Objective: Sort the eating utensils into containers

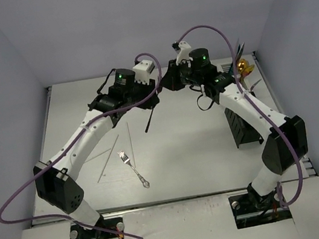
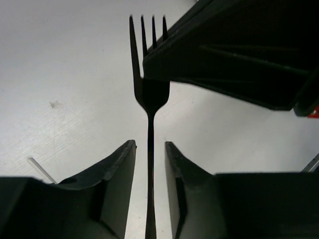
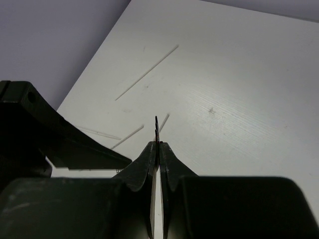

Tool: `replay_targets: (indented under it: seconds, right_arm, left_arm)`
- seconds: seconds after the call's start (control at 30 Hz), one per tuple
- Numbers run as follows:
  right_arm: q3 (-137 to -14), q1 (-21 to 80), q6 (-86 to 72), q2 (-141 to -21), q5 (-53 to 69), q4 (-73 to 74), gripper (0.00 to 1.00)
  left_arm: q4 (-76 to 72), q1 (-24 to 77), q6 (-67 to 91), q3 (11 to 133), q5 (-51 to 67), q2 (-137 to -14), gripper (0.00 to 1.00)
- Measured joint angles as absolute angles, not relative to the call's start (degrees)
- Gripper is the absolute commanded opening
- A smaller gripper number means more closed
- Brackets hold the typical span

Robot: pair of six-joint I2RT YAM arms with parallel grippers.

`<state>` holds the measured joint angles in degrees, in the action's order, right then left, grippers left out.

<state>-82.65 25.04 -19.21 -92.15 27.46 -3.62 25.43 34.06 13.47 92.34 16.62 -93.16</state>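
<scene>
Dark and thin, the fork (image 2: 150,99) sits between the two arms over the far middle of the bench (image 1: 195,150). The right jaws are pressed tight on it. In the right wrist view it appears edge-on, a black sliver poking out just past the closed fingertips (image 3: 149,155).

In the left wrist view its handle runs straight down the gap between the left fingers (image 2: 122,169). Pale bench shows on either side of the handle, so the left jaws stand narrowly parted around it without touching. The tines point away from that camera, and the rightmost ones are hidden behind the right arm's dark finger. From above, the fork's free end slants toward the near left, just below where the two wrists meet.

A silver fork (image 1: 134,168) lies flat on the bench nearer the bases, well apart from both sets of jaws, with its tines toward the far side. Pale sticks (image 1: 109,157) lie scattered just left of it. The black box (image 1: 243,127) stands on the right, beside the right forearm. A gold spoon (image 1: 243,67) shows at the far right behind that arm, but what holds it cannot be made out.
</scene>
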Motion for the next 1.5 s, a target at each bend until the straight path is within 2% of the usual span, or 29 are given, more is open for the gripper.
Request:
replay_targets:
  seconds: [0.07,0.13,0.3,0.5,0.7,1.03,1.5]
  right_arm:
    - [-82.67,24.16,-19.04,-92.07,27.87,-3.55,0.00]
    - [-82.49,21.83,-18.74,-91.39,28.40,-3.26,0.00]
    - [-78.53,10.56,-14.50,-83.01,27.91,-1.27,0.00]
    - [-75.92,-8.45,-1.97,-67.40,25.62,6.43,0.00]
    - [-75.46,-19.81,9.42,-62.36,24.36,14.16,0.00]
    - [-70.10,-22.15,11.71,-68.08,21.42,13.08,0.00]
    - [-72.88,-22.15,8.80,-78.04,17.71,1.63,0.00]
  left_arm:
    - [25.26,34.06,13.07,91.12,16.64,-92.54,0.82]
    - [25.44,34.06,12.58,89.16,16.37,-90.93,0.88]
    - [26.54,31.86,11.20,83.84,15.50,-84.75,0.88]
    - [27.05,22.45,11.40,76.93,15.23,-78.17,0.88]
    - [27.56,21.00,11.40,69.85,14.08,-76.03,0.88]
    - [27.63,21.43,12.98,67.30,12.58,-77.84,0.88]
    - [27.18,21.43,15.60,61.33,11.92,-78.37,0.85]
